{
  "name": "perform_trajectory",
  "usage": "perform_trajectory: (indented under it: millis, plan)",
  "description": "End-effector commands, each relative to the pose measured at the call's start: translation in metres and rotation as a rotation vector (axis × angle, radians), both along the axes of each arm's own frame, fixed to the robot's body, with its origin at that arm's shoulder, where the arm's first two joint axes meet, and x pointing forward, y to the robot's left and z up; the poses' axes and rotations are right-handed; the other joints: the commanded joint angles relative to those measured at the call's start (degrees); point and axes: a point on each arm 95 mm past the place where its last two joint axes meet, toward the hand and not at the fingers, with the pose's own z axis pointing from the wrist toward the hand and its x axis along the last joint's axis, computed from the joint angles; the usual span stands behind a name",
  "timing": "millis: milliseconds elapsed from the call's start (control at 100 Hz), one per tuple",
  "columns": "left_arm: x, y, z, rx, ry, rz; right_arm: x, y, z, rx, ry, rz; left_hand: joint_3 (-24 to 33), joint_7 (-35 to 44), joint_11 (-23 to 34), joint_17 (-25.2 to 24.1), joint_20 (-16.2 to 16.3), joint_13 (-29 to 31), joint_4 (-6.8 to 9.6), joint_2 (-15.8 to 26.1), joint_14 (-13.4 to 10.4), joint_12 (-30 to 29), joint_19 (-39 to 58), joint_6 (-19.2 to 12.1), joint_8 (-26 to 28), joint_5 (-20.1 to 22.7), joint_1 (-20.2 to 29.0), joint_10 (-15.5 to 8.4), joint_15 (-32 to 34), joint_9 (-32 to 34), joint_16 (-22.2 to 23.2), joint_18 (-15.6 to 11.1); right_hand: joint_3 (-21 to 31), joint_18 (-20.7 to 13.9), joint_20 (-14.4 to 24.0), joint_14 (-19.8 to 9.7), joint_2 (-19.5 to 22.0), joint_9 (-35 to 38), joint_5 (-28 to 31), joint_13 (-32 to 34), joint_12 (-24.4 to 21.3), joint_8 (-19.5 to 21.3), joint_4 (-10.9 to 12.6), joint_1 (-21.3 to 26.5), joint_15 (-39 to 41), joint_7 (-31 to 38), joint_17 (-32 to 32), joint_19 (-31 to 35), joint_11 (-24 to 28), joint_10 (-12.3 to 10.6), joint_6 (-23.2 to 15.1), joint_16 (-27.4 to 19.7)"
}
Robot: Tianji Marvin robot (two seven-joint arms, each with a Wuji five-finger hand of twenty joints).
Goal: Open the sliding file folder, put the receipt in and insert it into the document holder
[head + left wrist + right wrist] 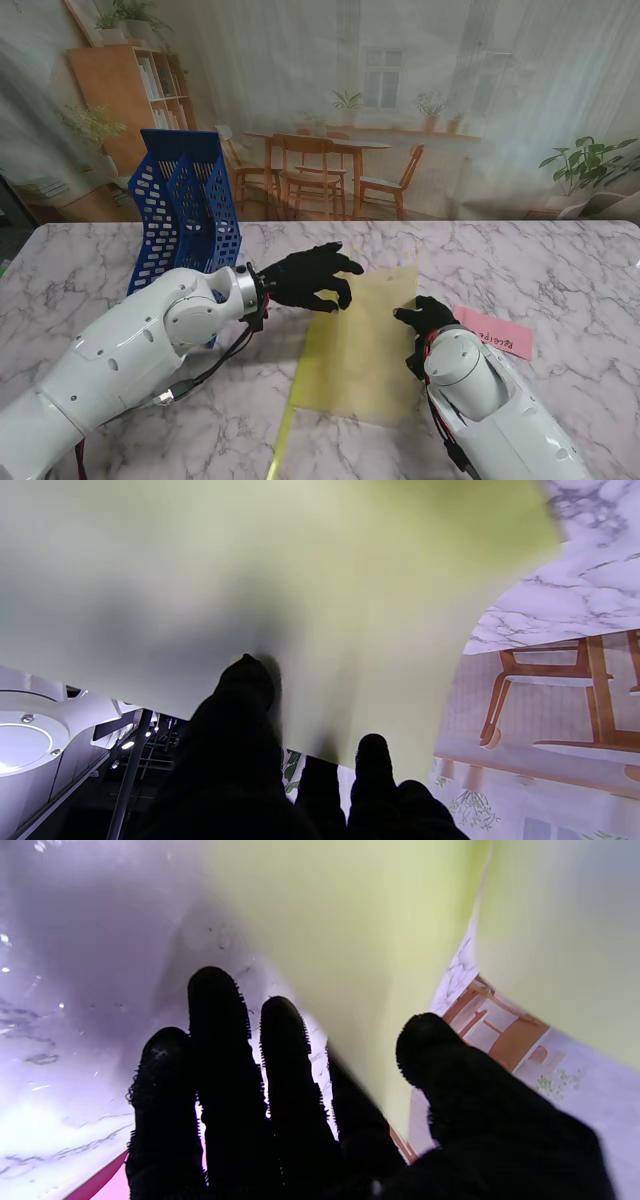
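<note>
Black-gloved, the left robot hand [312, 278] is hovering with curled, parted fingers at the folder's [362, 345] far left edge; it is not pinching the sheet. The right robot hand [427, 320] is opening thumb and fingers on the folder's right edge, lifting it off the table [560, 280]. That thin yellow plastic is looking slippery and floppy, so it may be slipping free or buckling instead of parting. The pink receipt [494, 332] is lying just right of that hand, risking a nudge. Far left, the blue holder [185, 205] is standing upright, seemingly holding nothing, and the folder is showing no receipt inside
</note>
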Motion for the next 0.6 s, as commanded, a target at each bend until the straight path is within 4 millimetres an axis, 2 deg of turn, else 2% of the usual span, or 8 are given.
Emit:
perform_trajectory:
  millis: [0,140,400,590]
  plan:
    - [0.001,-0.002,-0.006,0.017,0.017,0.004,-0.004,-0.001,-0.003,0.003,-0.006,-0.007,-1.6,5.0,0.0,-0.9,1.2,0.5,-1.52,2.2,-1.8,0.8,0.5,2.1,2.5,2.1,2.5,-1.0,-0.7,0.9,0.5,-3.2,-2.3,-3.2,0.4,0.7,2.1,-5.2,-3.8,-4.2,0.7,1.3,1.6,-2.7,-2.2,0.0,-2.9,-0.8,-1.3,1.0,-2.6,-0.7]
    - [0.002,-0.006,-0.008,0.017,0.024,0.01,-0.005,-0.008,0.001,0.015,-0.052,-0.028,-1.7,4.7,-0.1,-1.0,1.7,0.5,-1.44,2.3,-1.6,0.9,0.5,2.1,2.7,2.1,2.6,-1.0,-0.8,0.9,0.6,-3.0,-4.4,-6.0,-0.6,-1.0,3.2,-13.8,-7.1,-12.7,0.9,1.6,1.9,-3.4,-4.6,1.0,-7.8,-2.8,-1.9,0.6,-3.5,-1.6]
    - [0.003,-0.015,-0.011,0.002,0.016,0.036,-0.013,-0.02,0.018,0.081,-0.144,-0.019,-1.4,4.3,-0.1,-1.1,2.8,0.6,-1.14,1.9,-1.1,1.0,0.7,3.2,2.8,2.4,2.7,-0.4,-0.6,1.3,0.8,-2.4,-5.2,-5.9,-0.7,-1.0,3.3,-13.6,-5.0,-12.8,0.8,1.4,2.0,-2.8,-4.4,2.0,-7.9,-2.7,-1.8,0.7,-4.0,-1.8]
    - [0.003,-0.018,-0.007,-0.011,-0.004,0.042,-0.021,-0.036,0.033,0.018,-0.225,0.024,-1.1,4.1,-0.2,-1.2,3.4,0.6,-0.99,1.9,-0.8,1.1,0.8,3.4,2.9,2.3,2.7,-0.1,-0.5,1.4,0.9,-2.3,-4.1,-6.7,-0.2,-1.9,0.4,-15.7,-1.0,-14.1,0.5,1.0,2.0,-5.1,-3.9,1.6,-7.5,-1.1,-2.7,0.4,-9.5,-1.5]
